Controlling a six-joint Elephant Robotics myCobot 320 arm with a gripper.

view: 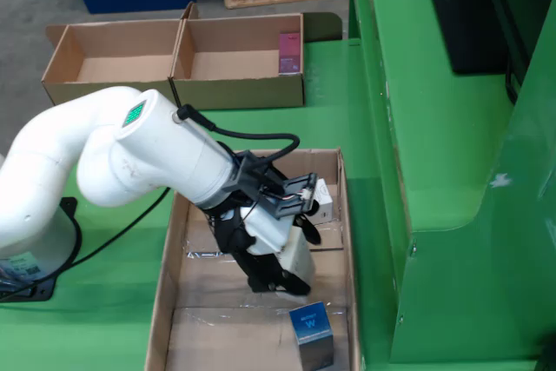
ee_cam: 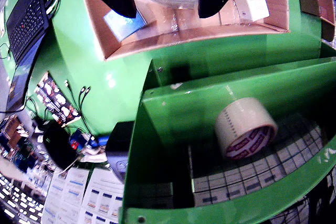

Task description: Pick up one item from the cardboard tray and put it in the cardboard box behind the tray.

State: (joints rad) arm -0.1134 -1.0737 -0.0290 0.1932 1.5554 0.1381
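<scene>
Currently: grasp made, transfer pending.
From left in the fixed overhead view: white robot arm point(view: 95, 158); black two-fingered gripper point(view: 287, 254) clamped on a white rectangular carton point(view: 297, 254), low over the flat cardboard tray point(view: 174, 249); open cardboard box point(view: 239, 84) beyond awaits delivery.

fixed view — high, looks down on tray point(view: 174, 241) | tool-mounted view — close, tilted | shared — tray point(ee_cam: 100, 30)

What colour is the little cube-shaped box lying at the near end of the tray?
Blue, with a white letter on top; clearest in the fixed side view.
</scene>
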